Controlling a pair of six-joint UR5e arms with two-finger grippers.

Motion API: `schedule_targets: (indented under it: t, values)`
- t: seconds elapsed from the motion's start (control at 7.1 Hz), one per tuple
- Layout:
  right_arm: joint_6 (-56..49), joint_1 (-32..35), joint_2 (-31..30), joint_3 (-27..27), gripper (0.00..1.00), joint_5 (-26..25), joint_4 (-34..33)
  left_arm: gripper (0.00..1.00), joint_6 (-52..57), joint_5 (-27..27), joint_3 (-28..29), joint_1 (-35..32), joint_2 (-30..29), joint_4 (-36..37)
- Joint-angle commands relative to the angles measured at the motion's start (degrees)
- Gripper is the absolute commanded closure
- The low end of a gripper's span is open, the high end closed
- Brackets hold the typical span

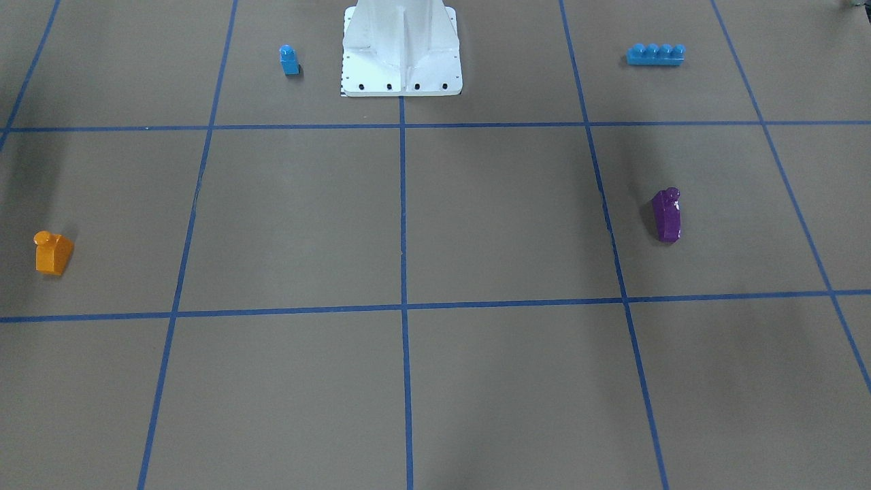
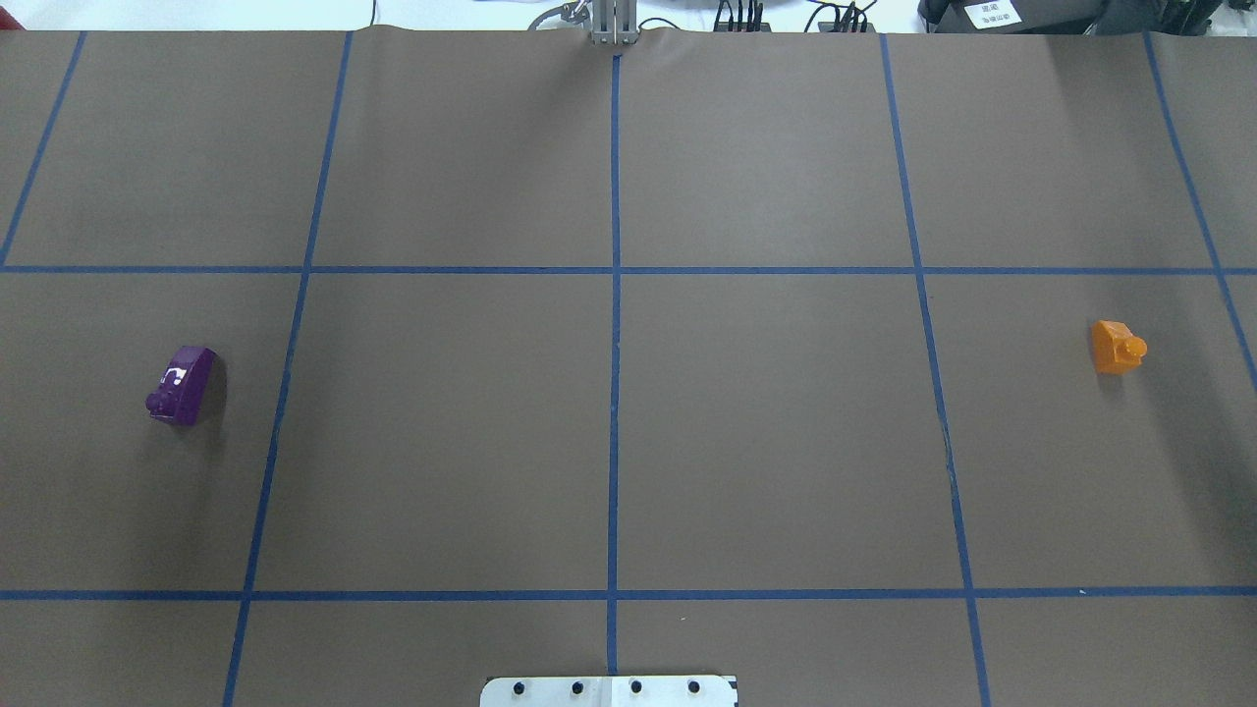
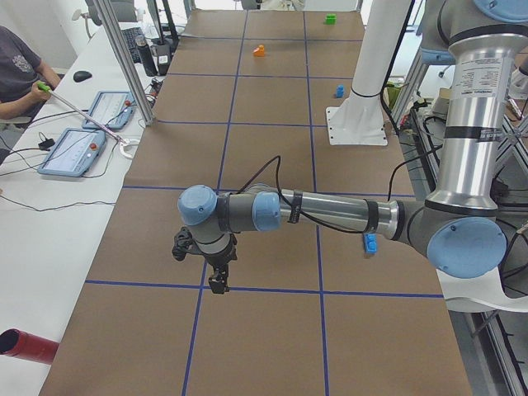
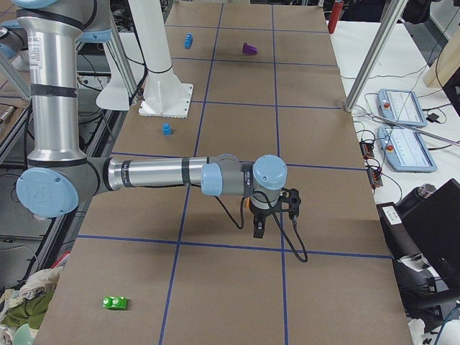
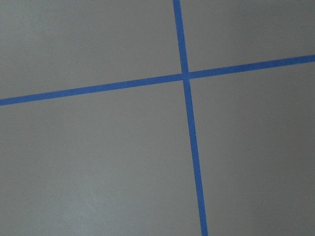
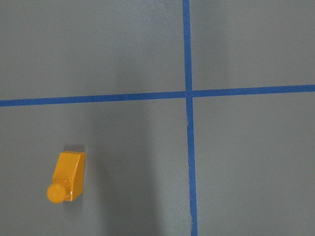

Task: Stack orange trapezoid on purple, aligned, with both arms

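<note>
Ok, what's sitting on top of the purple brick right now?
Nothing. The purple brick sits bare on the table, its stud uncovered. The orange trapezoid sits apart, far across from it. The purple brick's underside is hidden.

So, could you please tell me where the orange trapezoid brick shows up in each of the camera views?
Exterior front-facing: orange trapezoid at far left, mid-height.
Overhead exterior: orange trapezoid at far right, mid-height.
Exterior left: orange trapezoid tiny, top centre, at the far end.
Exterior right: orange trapezoid partly visible behind the gripper, near centre.
Left wrist-mounted: not in it.
Right wrist-mounted: orange trapezoid at lower left.
Shared landmark: white base pedestal, in all four exterior views.
</note>
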Motion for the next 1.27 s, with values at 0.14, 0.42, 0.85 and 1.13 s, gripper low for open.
schedule_targets:
  t: [0.14,0.42,0.85,1.13]
  values:
    - [-0.1,0.0,0.3,0.2,0.0,-0.1,0.0,0.0,0.2,-0.3,-1.5,0.1,-0.6,0.1]
    - [0.1,0.0,0.3,0.6,0.0,0.0,0.0,0.0,-0.7,0.3,-10.3,2.6,-1.2,-0.4]
    - [-0.1,-0.1,0.5,0.4,0.0,0.0,0.0,0.0,-16.3,-3.1,-14.4,9.4,-1.9,-6.3]
    - [0.0,-0.1,0.4,0.4,0.0,-0.1,0.0,0.0,-36.1,-2.4,-17.1,18.1,2.2,-16.2]
